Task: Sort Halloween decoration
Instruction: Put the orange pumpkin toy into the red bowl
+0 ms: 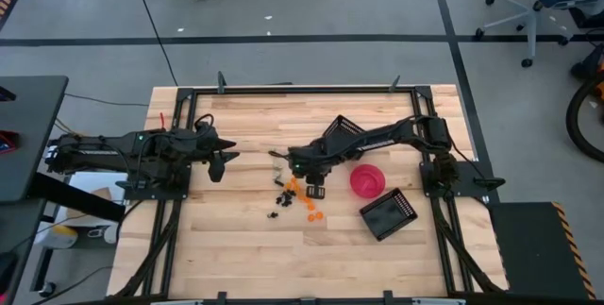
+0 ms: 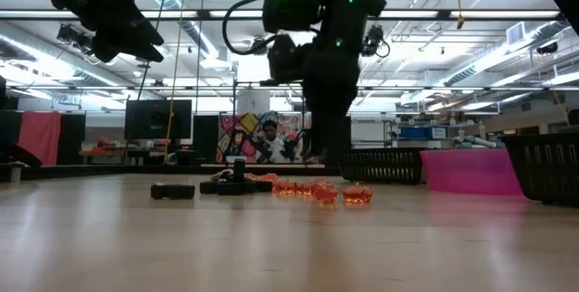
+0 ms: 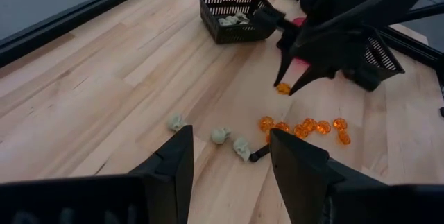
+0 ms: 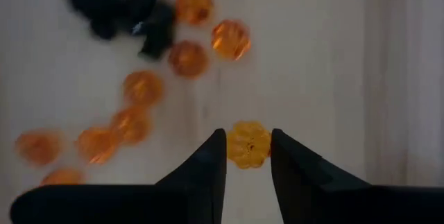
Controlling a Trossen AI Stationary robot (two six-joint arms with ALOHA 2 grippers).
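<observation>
Right gripper (image 4: 248, 145) at frame centre in high view, fingers closed on small orange translucent pumpkin trinket (image 4: 248, 143), lifted above pale wooden tabletop (image 1: 236, 239). Remaining orange trinkets (image 3: 305, 126) scattered below it, black trinkets (image 1: 279, 194) beside them, pale whitish-grey skull trinkets (image 3: 220, 135) at left. Left gripper (image 3: 229, 156) waits centre-left, fingers partly open, empty. Pink round bowl (image 1: 367, 180) right of centre.

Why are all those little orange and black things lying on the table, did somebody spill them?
They do look spilled: orange trinkets, black ones and pale skulls lie loose on the table, awaiting sorting. The right gripper grips one orange pumpkin. Nothing looks broken.
</observation>
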